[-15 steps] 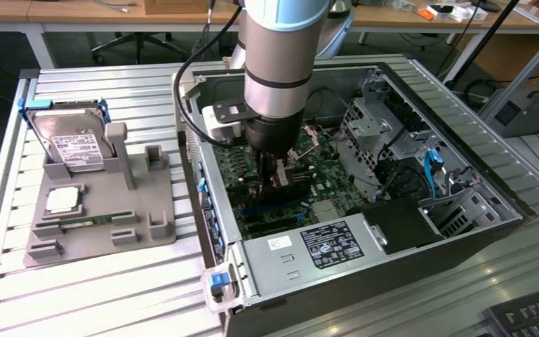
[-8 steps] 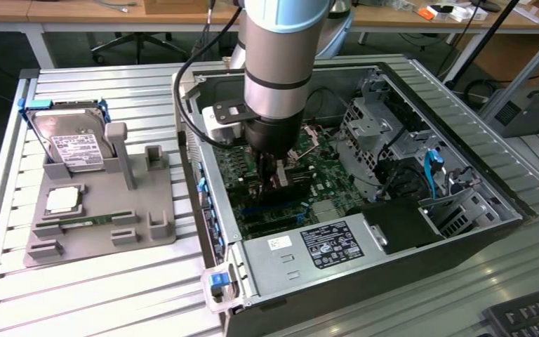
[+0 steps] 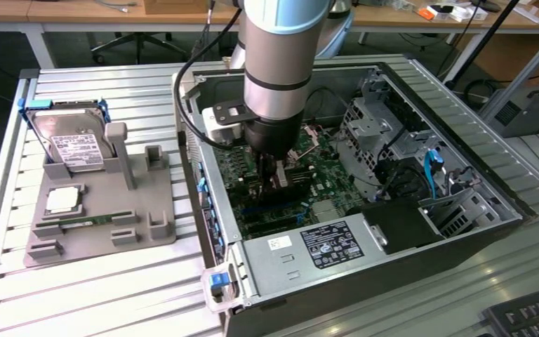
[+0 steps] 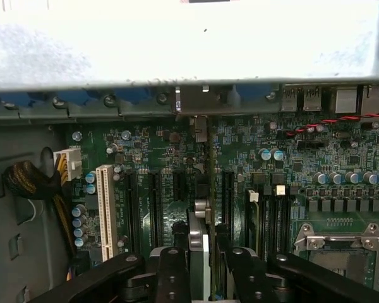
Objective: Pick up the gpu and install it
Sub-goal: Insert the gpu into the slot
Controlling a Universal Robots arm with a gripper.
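On the exterior view's left, a grey tray [image 3: 101,210] held a hard drive [image 3: 75,144] whose white label was too small to read. Further right, inside the open case [image 3: 494,203], the gripper [image 3: 279,175] was partly closed on the gpu [image 4: 210,189]. The card stood on edge above the motherboard [image 4: 177,189], its long axis running along the slots [image 4: 155,208] toward the case's rear wall.

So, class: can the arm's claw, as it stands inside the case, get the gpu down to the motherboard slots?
Probably yes: the claw grips the gpu edge-on directly above the slots, with nothing visibly between them.
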